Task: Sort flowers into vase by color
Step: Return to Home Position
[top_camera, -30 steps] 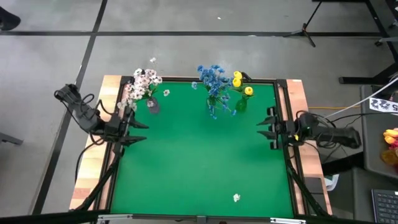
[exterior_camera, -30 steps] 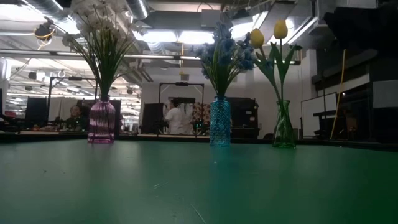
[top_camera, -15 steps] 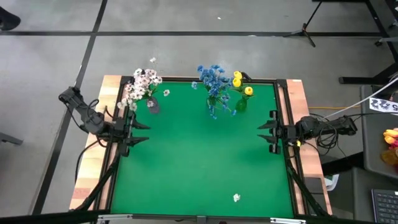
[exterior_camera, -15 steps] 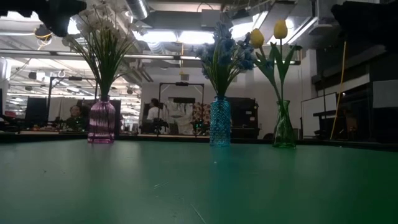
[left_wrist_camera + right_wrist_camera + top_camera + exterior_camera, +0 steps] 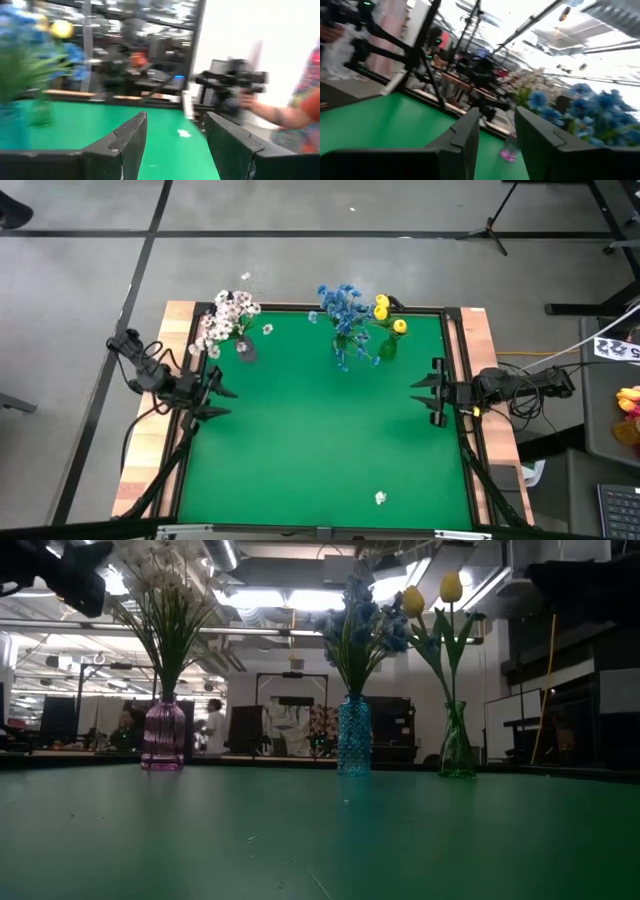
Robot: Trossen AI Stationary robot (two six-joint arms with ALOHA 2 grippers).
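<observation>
Worktop (image 5: 320,445) middle open.
Left gripper (image 5: 226,401), right gripper (image 5: 422,400) at side edges, fingers spread; flowers (image 5: 345,305) at far edge; maybe a petal (image 5: 380,498) near.

green table (image 5: 320,440) — three vases (image 5: 352,735), loose white blossoms (image 5: 380,498)

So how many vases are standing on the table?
3: purple vase at the left, blue vase in the middle, green vase at the right.
</observation>
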